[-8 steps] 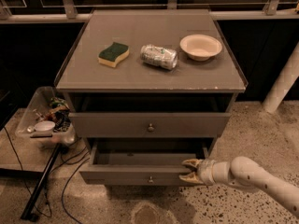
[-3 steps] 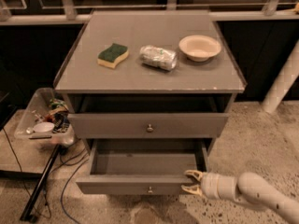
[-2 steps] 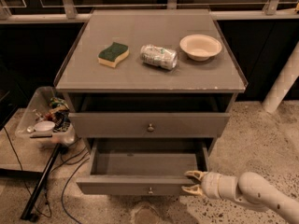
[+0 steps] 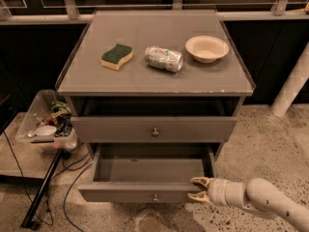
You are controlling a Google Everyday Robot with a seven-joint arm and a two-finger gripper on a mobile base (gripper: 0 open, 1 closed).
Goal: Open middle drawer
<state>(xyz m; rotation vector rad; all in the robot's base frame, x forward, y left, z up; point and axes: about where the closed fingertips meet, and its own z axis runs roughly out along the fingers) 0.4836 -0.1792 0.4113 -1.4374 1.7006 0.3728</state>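
Camera view: got the middle drawer [image 4: 149, 170] pulled well out below the counter's [image 4: 145, 81] front edge, hand [image 4: 193, 189] spread at its front's right end, guessing to hook-drag it, skipping the knob [image 4: 155, 197].

Cream-white rounded arm segments [image 4: 264, 198] end in a tan-tipped end effector [image 4: 199, 189] at lower right.

The one camera stands in front of the cabinet [image 4: 154, 81], high up, facing down and forward at middling range. The gripper [image 4: 194, 189] sits at lower right of frame, by the middle drawer [image 4: 140, 193].
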